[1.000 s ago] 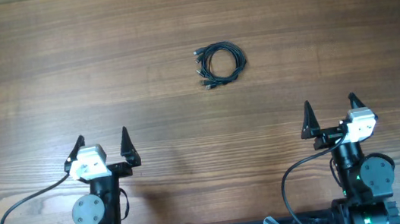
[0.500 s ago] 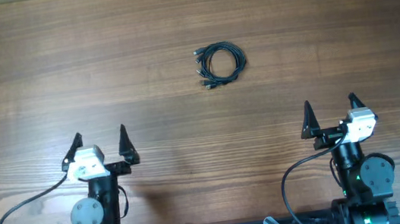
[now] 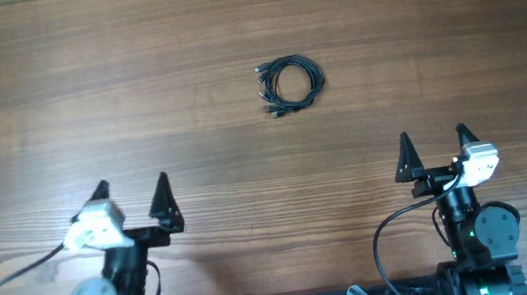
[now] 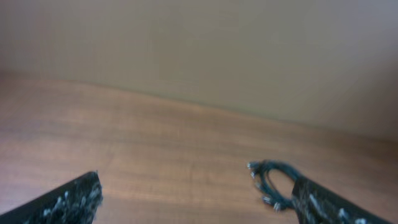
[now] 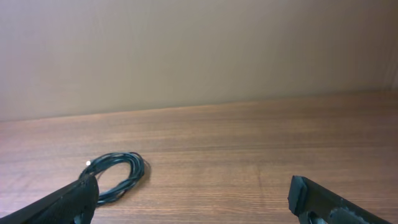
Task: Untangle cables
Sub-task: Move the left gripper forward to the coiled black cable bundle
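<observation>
Bench (image 3: 54,82): wooden top, mid-brown, grain running side to side across the whole overhead view. Paler streaks show towards the front left corner. Wall (image 5: 199,50): plain beige, rising from the bench's far edge in both wrist views. The left wrist view is blurred; finer surface detail there cannot be made out.

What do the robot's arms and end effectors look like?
The left arm and right arm are mostly black. The left end effector and the right end effector each have two black, pointed fingers and a white block beside them. A thick black cable curves back from each wrist. A green light shows on the right arm.
</observation>
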